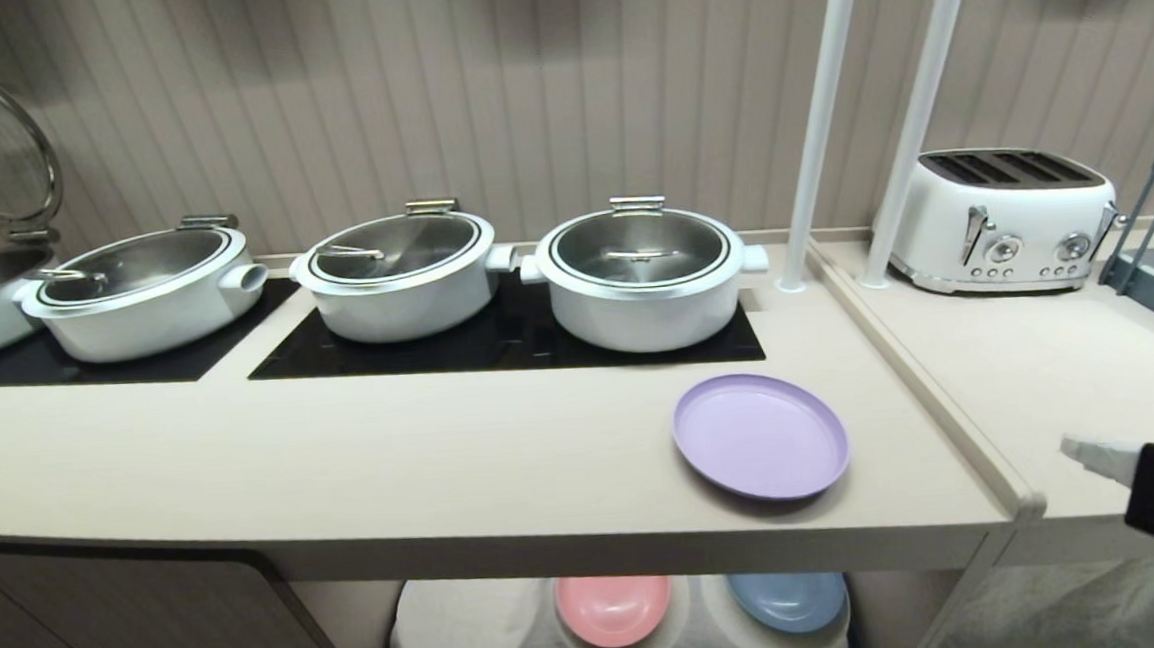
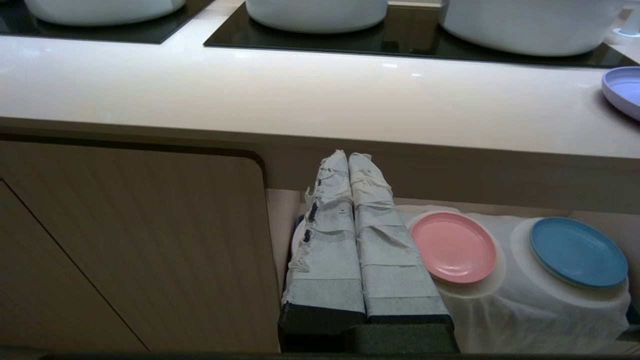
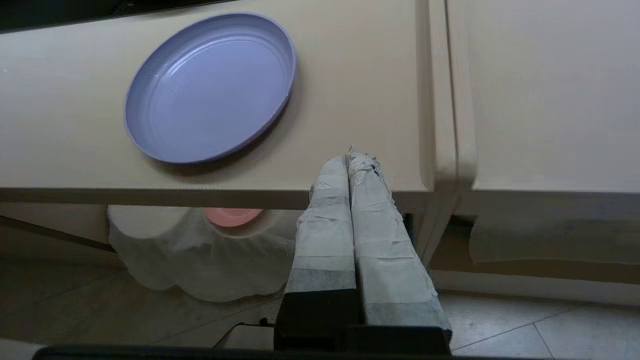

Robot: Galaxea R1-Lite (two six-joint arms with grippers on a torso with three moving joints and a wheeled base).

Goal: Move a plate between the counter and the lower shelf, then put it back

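right gripper (image 3: 350, 160) empty, pressed together (beside counter's (image 1: 345, 458) front corner) | plate (image 1: 760, 436) apart

We see the plate (image 1: 760, 437) as matt lilac plastic on a smooth, matt beige counter (image 1: 344, 448). The hob panels (image 1: 498, 344) look like glossy black glass. The pots (image 1: 642, 275) have smooth white bodies and clear glass lids with metal rims. Wrinkled white cloth (image 2: 540, 310) drapes the lower shelf. Creased tape wraps our gripper fingers (image 3: 380, 235).
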